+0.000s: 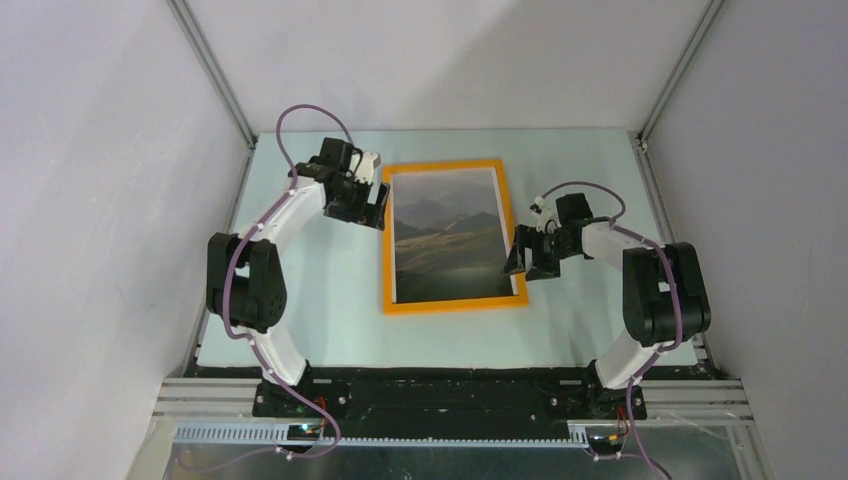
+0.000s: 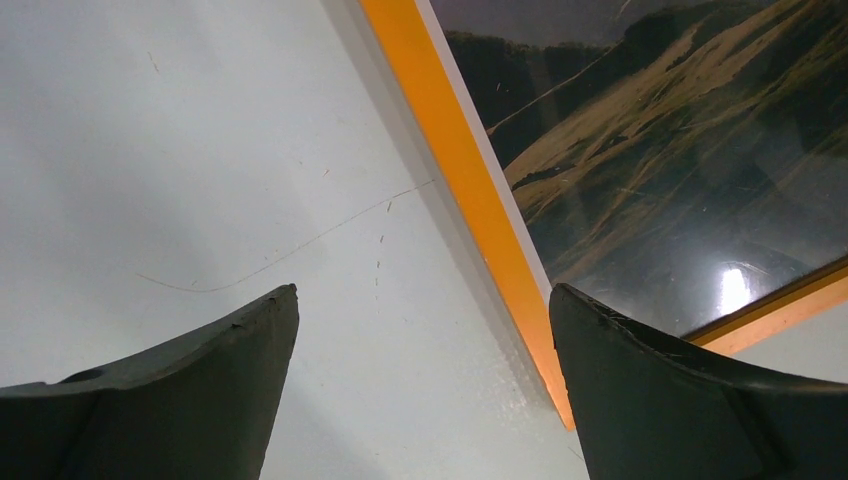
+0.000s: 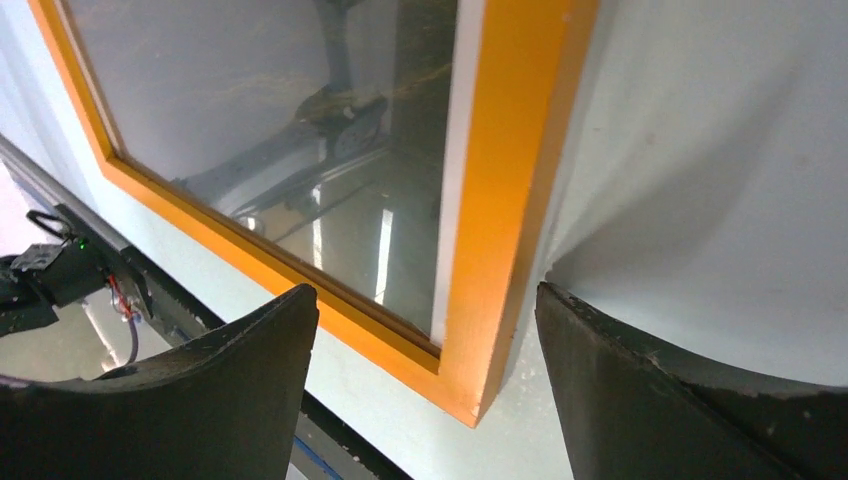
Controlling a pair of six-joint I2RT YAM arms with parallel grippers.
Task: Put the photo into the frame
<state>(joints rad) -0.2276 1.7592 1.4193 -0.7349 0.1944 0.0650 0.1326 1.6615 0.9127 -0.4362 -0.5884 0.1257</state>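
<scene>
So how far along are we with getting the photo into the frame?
Mostly done: the photo lies inside the frame, flat on the table. Nothing is held; the left pincer and right pincer are open at opposite frame edges. Left: maybe squaring it up; I can't tell if it's fully seated.

Top camera looks down; close wrist cameras share the frame [image 1: 455, 303]

a pale table [image 1: 330, 300] with a thin scratch [image 2: 300, 242], plain grey walls [image 1: 90, 200] around it.
</scene>
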